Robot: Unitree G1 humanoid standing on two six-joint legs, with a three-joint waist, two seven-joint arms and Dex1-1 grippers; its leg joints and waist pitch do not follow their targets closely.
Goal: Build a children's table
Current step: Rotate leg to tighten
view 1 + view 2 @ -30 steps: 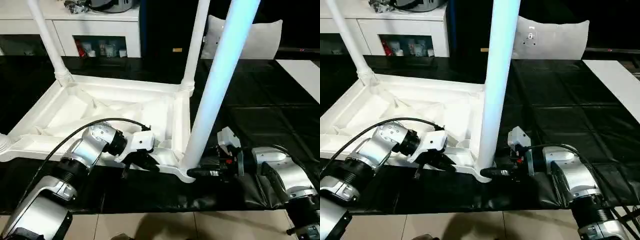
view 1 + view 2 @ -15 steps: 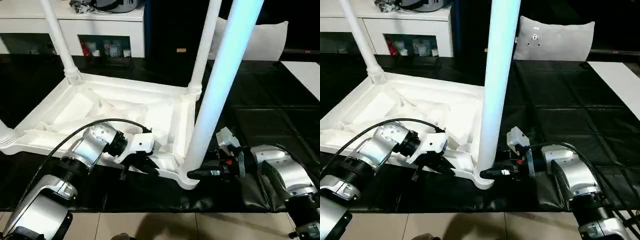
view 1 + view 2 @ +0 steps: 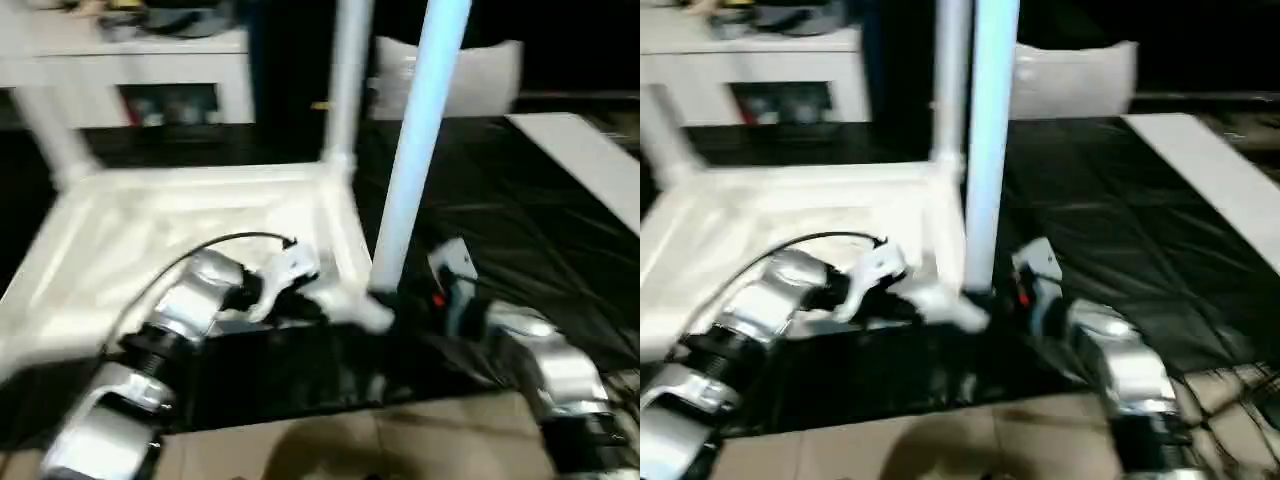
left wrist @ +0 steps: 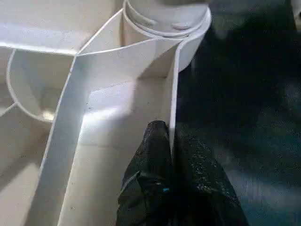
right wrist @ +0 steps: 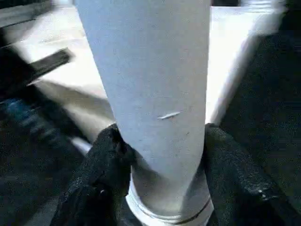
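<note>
Upturned table top (image 3: 190,215) on black mat (image 3: 520,200), legs standing in its sockets; left gripper (image 4: 170,141) fingers pressed together on the top's rim beside nearest leg (image 5: 155,94); right gripper (image 5: 160,155) fingers clasping that leg's base

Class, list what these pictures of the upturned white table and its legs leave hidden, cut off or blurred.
- Tops of the legs: cut off by the top edge in both eye views.
- Items in the cabinet: motion blur in the eye views.
- Near leg's seating in the corner socket: hidden by the right end effector in its wrist view.
</note>
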